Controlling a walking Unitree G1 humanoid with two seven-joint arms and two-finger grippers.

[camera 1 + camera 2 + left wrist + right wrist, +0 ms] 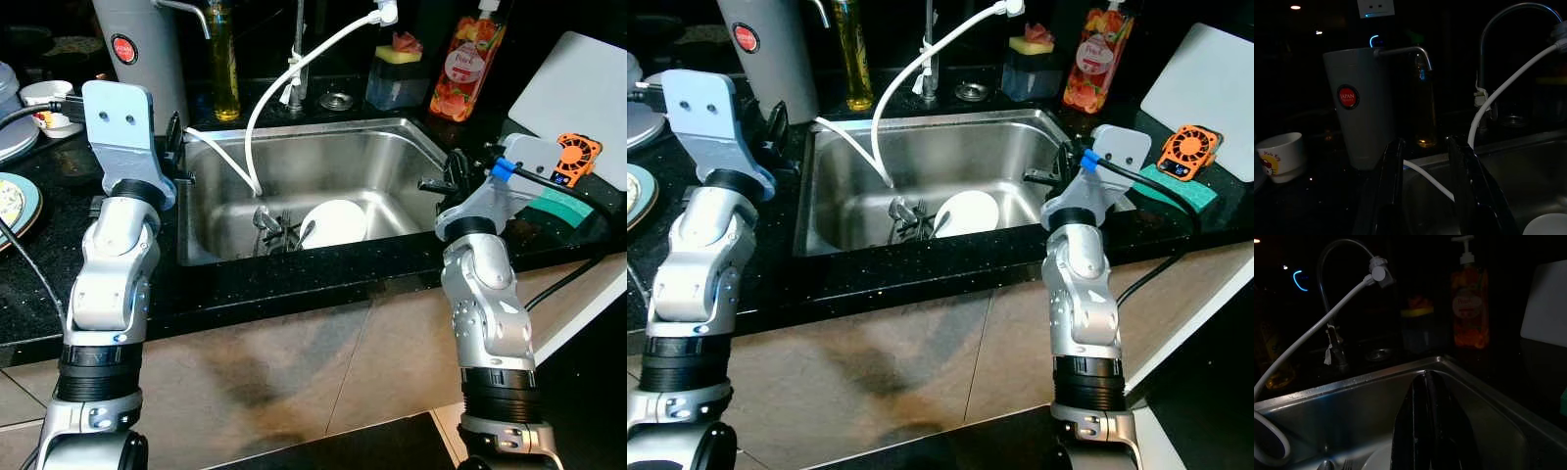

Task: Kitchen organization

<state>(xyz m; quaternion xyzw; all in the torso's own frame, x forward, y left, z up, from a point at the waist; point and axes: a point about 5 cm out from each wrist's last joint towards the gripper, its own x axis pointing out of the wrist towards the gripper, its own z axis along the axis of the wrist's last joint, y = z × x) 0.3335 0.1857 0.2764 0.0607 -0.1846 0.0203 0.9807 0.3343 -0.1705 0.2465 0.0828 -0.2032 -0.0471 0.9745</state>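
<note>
A steel sink (323, 130) is set in the black counter before me. In its basin lies a white plate (335, 221), with a few pieces of cutlery (273, 227) just left of it. A white hose (277, 86) runs from the tap down into the basin. My left gripper (174, 139) hovers over the sink's left rim, open with nothing between its fingers (1392, 166). Over the right rim my right gripper (453, 172) is shut and empty, pointing forward over the basin (1425, 376).
A grey canister (144, 49) and an oil bottle (223, 61) stand behind the left rim. A sponge holder (396, 70) and an orange soap bottle (467, 55) stand at the back right. A white board (580, 93), an orange fan (574, 157) and a green cloth (565, 205) lie right; dishes (14, 201) left.
</note>
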